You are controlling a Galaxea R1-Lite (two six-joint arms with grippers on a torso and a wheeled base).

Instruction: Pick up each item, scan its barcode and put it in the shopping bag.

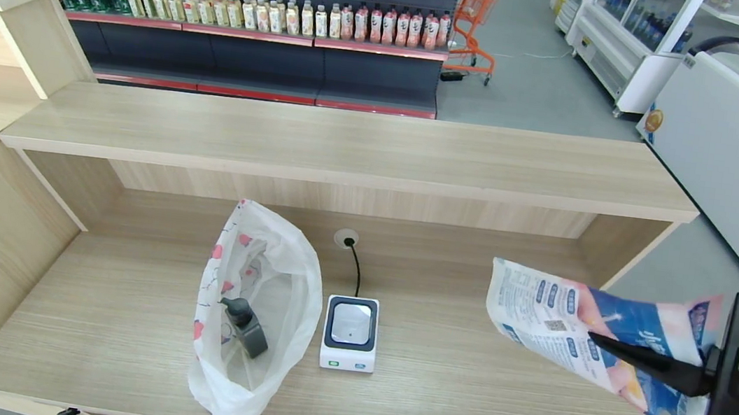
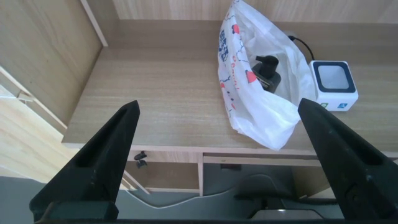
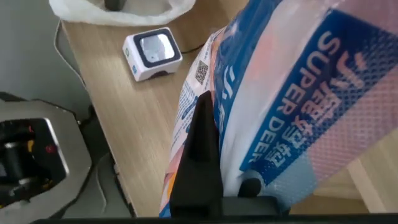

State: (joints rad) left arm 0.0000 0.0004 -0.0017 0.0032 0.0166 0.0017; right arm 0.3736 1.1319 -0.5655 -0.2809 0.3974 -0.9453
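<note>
Head view: a light wood-grain surface [image 1: 116, 317] carries a white translucent plastic shopping bag [image 1: 290, 275] printed with red hearts, lying with its mouth open. A dark grey pump bottle [image 1: 247, 328] rests inside the bag. A white square barcode scanner [image 1: 350, 333] with a dark window stands just beside the bag, at its 3 o'clock. A black cable [image 1: 357, 269] runs from the scanner toward 12 o'clock. At 3 o'clock from the scanner, well apart from it, a blue, pink and white soft plastic package [image 1: 553, 322] is held above the surface. The right end effector [image 1: 606, 346] is clamped on this package, with one black finger across its printed face.

Left wrist view: the left end effector [image 2: 219, 107] has its two black fingers [image 2: 106, 162] spread wide with nothing between them. It hangs off the near edge of the surface [image 2: 155, 93]. The shopping bag [image 2: 261, 112], pump bottle [image 2: 267, 71] and scanner [image 2: 334, 86] lie beyond it.

Right wrist view: the right end effector [image 3: 202, 118] grips the package [image 3: 292, 106]. The scanner [image 3: 152, 53] stands on the surface [image 3: 124, 106] beyond.
</note>
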